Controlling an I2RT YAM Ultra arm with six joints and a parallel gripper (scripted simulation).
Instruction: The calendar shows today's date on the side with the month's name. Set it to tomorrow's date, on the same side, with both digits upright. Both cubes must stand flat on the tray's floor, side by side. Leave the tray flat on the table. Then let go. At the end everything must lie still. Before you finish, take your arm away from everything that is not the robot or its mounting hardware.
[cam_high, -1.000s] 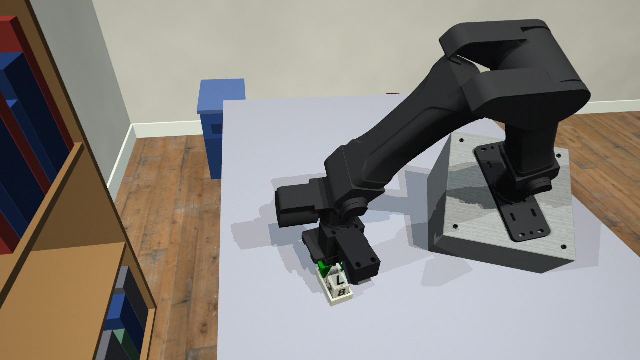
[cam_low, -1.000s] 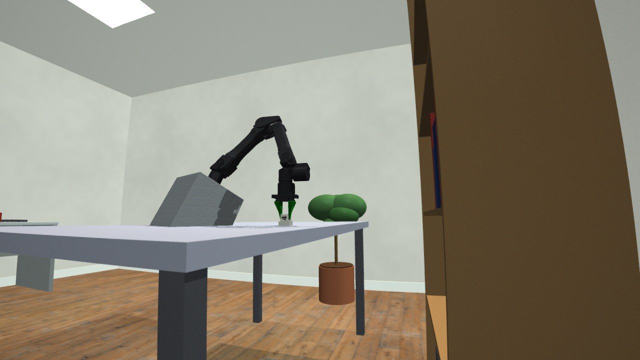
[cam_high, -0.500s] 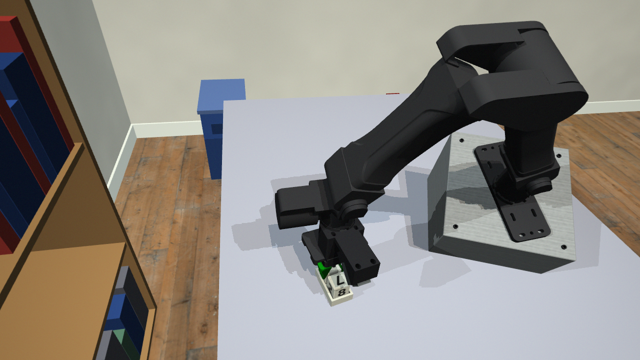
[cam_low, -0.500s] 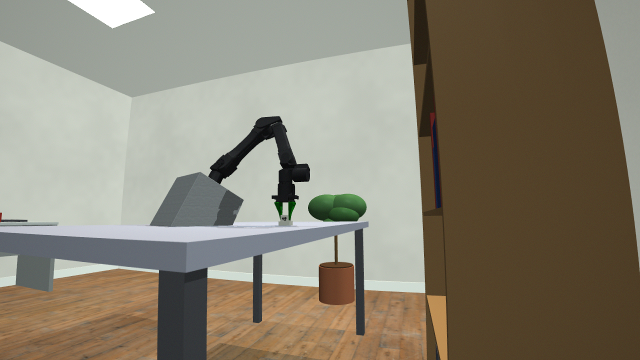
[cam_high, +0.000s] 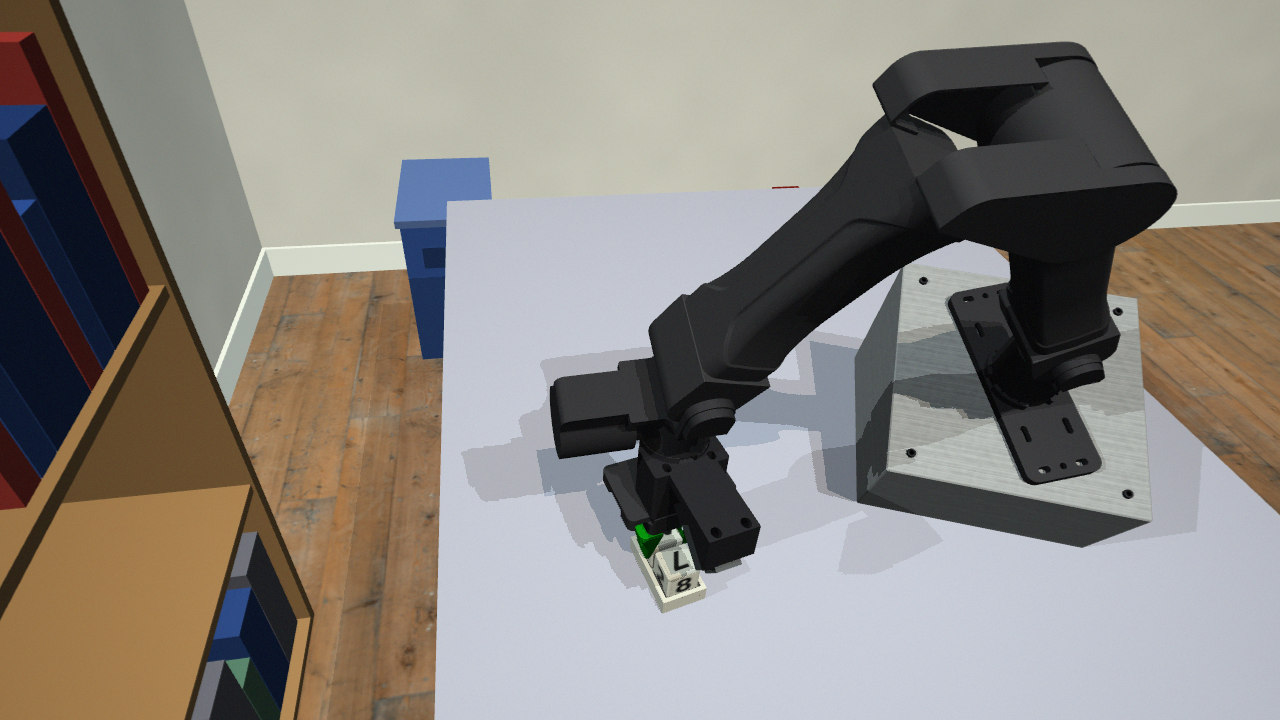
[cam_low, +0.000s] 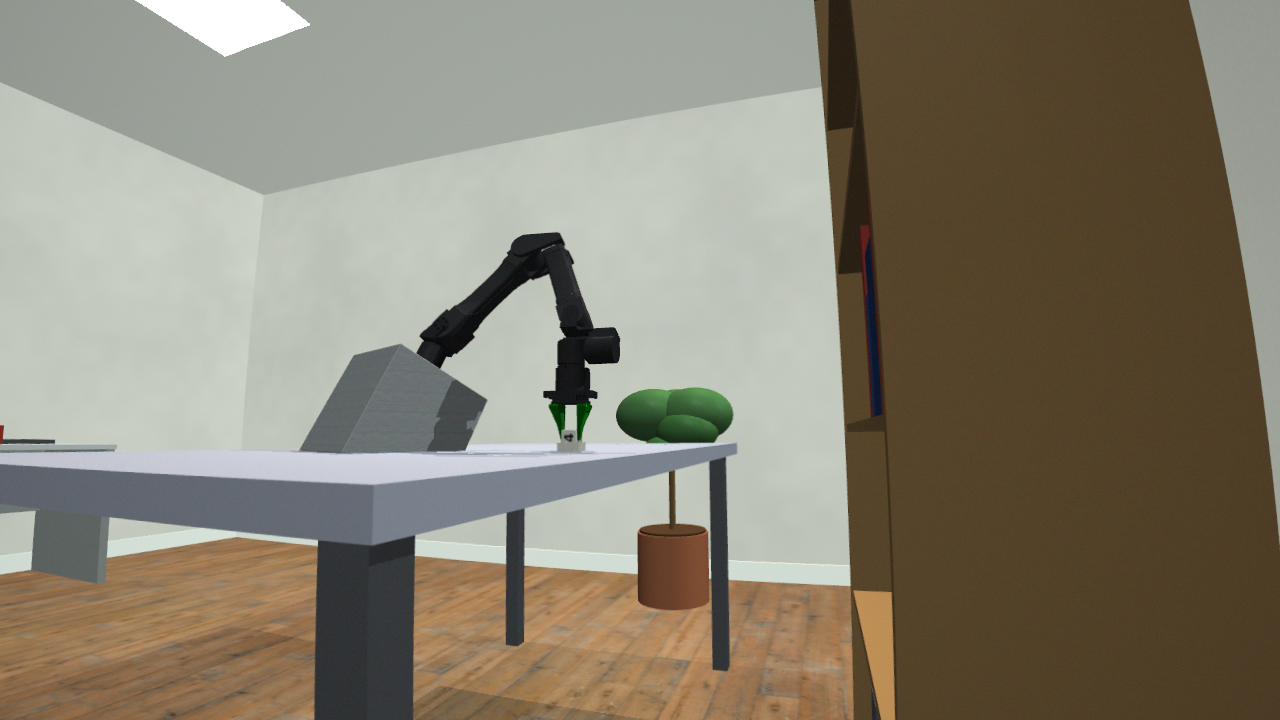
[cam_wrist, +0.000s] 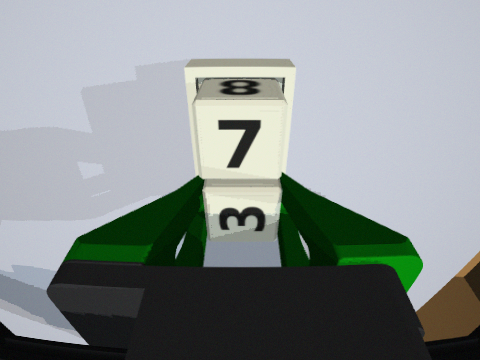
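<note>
Grey table (cam_high: 895, 617) — wood floor (cam_high: 340, 402), bookshelf (cam_high: 107, 376) beside.

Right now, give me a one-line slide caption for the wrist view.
Green-fingered hand clamps the cube showing 3; the 7 cube sits beyond in the cream tray.

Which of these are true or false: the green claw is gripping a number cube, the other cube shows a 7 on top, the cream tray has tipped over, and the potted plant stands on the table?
1. The gripper is shut on a number cube. True; it clamps the cube with a 3 facing the wrist camera.
2. The other cube shows a 7 on top. True.
3. The cream tray has tipped over. False; it lies flat on the table.
4. The potted plant stands on the table. False; its pot is on the floor beyond the table.
</note>
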